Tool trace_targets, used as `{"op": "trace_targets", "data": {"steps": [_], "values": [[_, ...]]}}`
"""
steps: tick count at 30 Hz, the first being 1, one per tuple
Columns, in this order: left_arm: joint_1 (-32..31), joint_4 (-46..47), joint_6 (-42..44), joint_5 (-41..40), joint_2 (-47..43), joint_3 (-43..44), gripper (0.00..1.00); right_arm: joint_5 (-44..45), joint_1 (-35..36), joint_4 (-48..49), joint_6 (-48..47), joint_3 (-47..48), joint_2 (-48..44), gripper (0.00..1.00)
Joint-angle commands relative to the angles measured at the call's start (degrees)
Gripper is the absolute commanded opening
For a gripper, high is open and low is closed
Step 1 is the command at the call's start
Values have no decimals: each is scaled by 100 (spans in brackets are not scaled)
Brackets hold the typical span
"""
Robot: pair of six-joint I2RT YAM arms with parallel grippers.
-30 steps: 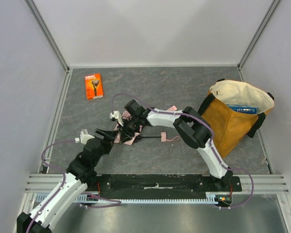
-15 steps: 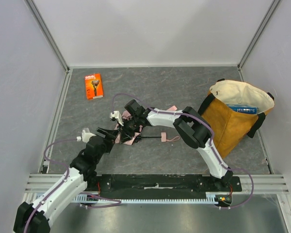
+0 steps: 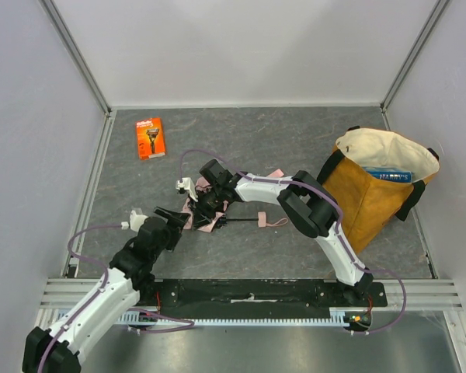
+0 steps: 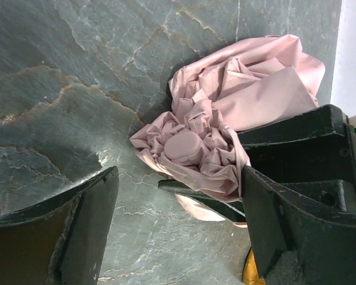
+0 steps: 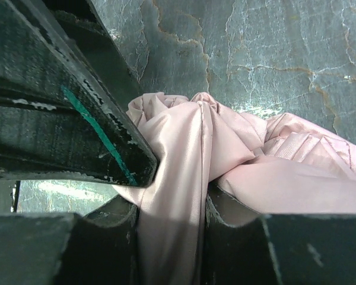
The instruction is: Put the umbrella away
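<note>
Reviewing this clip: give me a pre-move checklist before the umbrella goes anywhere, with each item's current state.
1. Right pincer shut on the pale pink fabric compact umbrella: ok.
2. Left pincer open, ready to close: ok.
3. Left pincer touching the fabric: cannot tell.
4. Umbrella fabric neatly wrapped: not ok, it is bunched and loose.
5. Mustard-yellow fabric tote bag standing with its mouth open: ok, though a blue box already lies inside.
</note>
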Motion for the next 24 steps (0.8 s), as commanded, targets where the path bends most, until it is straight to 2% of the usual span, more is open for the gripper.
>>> {"op": "trace_targets", "data": {"steps": [1, 4, 8, 11, 16, 21, 24], "values": [[28, 456, -378, 137, 292, -154, 88, 662, 108, -1891, -97, -825, 1141, 0], [28, 1336, -334, 85, 537, -462, 88, 671, 108, -1891, -88, -834, 1132, 0], [28, 1785, -124, -213, 872, -515, 86, 592, 116, -1882, -88, -816, 1132, 0], [28, 2312, -158, -135, 916, -673, 83, 513, 116, -1874, -88, -843, 1115, 0], [28, 2656, -333, -258, 1127, -1068, 80, 443, 143, -1873, -88, -825, 1124, 0], [28, 2920, 8, -266, 1522, -1008, 71, 434, 160, -1865, -88, -825, 1115, 0], [28, 3069, 157, -267, 1952, -850, 60, 442, 160, -1865, -79, -834, 1080, 0]]}}
